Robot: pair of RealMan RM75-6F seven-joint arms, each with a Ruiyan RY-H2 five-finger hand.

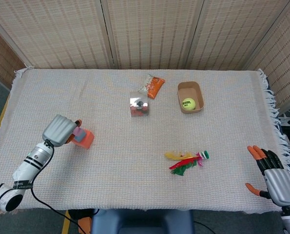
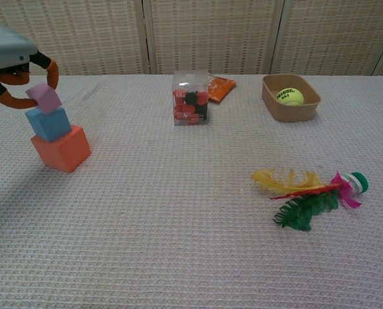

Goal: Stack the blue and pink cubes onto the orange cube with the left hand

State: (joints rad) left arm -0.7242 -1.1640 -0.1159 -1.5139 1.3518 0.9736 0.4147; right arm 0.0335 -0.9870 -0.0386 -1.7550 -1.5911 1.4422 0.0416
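Note:
The orange cube (image 2: pixel 61 149) sits on the table at the left, with the blue cube (image 2: pixel 47 123) resting on top of it. My left hand (image 2: pixel 14 64) hovers over the stack and pinches the small pink cube (image 2: pixel 44 97), which sits on or just above the blue cube. In the head view the left hand (image 1: pixel 61 130) covers part of the stack; the orange cube, the pink cube and a bit of the blue cube show. My right hand (image 1: pixel 275 178) hovers open at the table's near right corner, holding nothing.
A clear box of dark and red balls (image 2: pixel 190 98) stands mid-table, an orange snack packet (image 2: pixel 221 87) behind it. A brown tray (image 2: pixel 290 105) holds a tennis ball (image 2: pixel 289 96). A feathered toy (image 2: pixel 309 192) lies at the right front.

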